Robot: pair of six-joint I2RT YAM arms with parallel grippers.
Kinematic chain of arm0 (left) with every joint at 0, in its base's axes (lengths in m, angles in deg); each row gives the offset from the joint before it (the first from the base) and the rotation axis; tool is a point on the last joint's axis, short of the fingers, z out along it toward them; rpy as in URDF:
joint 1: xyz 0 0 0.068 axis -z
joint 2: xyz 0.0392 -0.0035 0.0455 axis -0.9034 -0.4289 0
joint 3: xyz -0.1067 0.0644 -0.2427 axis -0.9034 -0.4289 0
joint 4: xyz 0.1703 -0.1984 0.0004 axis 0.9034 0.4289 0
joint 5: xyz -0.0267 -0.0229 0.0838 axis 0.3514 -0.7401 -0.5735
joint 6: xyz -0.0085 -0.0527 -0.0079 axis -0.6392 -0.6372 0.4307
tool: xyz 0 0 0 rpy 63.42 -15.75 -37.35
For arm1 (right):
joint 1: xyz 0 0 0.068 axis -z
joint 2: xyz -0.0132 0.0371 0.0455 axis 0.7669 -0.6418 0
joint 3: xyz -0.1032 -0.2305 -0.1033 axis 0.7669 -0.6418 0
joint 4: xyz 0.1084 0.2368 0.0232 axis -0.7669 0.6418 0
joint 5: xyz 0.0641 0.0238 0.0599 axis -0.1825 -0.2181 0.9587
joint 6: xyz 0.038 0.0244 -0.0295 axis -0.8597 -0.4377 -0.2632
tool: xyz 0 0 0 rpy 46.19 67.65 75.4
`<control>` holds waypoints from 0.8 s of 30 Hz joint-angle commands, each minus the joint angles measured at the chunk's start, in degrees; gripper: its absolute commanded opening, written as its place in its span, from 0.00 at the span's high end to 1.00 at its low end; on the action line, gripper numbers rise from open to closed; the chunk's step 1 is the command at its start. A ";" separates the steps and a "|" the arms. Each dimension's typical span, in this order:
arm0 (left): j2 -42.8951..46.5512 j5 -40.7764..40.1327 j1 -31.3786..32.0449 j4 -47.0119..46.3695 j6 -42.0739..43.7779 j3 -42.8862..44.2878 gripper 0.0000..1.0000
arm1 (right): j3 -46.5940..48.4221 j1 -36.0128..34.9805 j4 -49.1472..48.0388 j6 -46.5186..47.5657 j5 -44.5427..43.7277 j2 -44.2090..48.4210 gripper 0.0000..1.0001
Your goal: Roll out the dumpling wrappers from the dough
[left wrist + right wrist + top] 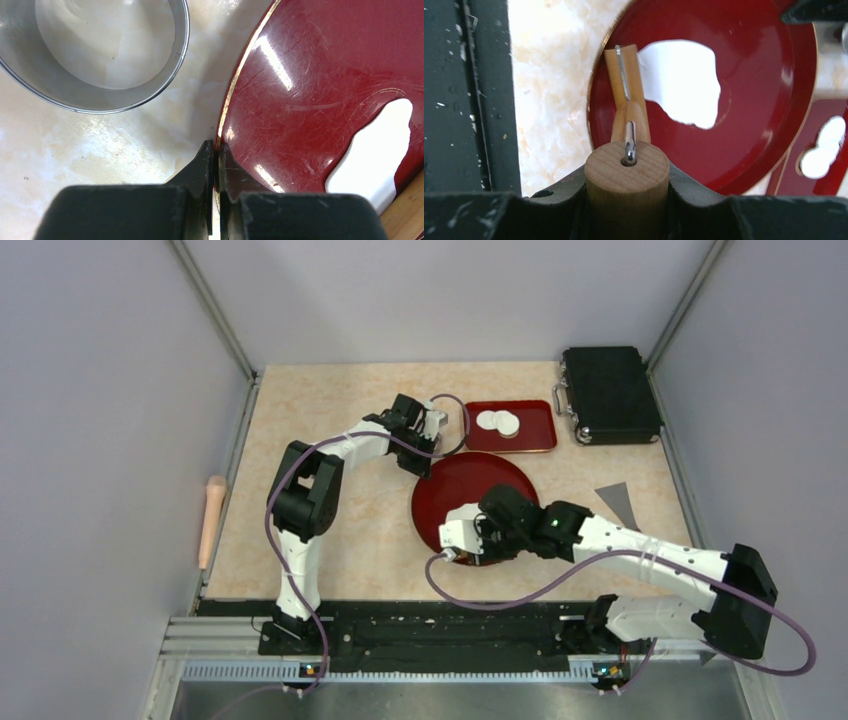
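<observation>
The dough (681, 80) is a flattened, ragged white sheet on the round red plate (764, 125). It also shows in the left wrist view (375, 150); in the top view my right arm hides it. My right gripper (626, 175) is shut on the wooden handle (626, 192) of a small roller (624, 75), which is over the plate at the dough's edge. My left gripper (216, 150) is shut on the plate's rim (235, 85) at its far left (425, 440). At least three dumpling wrappers (498, 422) lie on the red rectangular tray (535, 440).
A metal ring (150, 85) stands on the table just beside the left gripper. A wooden rolling pin (212, 520) lies at the table's left edge. A black case (610, 395) sits at the far right, and a grey triangular piece (618, 502) lies right of the plate.
</observation>
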 commanded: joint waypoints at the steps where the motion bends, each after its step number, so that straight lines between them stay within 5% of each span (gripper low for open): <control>1: -1.84 -4.13 -0.36 0.16 1.81 -1.48 1.00 | 4.20 2.44 0.93 -1.82 -8.77 5.52 1.00; 7: 0.07 -6.75 -0.43 0.93 2.03 -1.29 1.00 | 5.28 9.57 -7.61 0.61 -21.52 13.14 1.00; 16: 2.39 -9.23 -1.51 1.32 3.52 -1.52 1.00 | -11.86 22.65 -26.09 6.19 -32.37 19.76 1.00; 24: 3.03 -8.74 -2.00 2.02 4.17 -0.96 1.00 | -21.66 29.67 -32.43 5.85 -29.89 20.20 1.00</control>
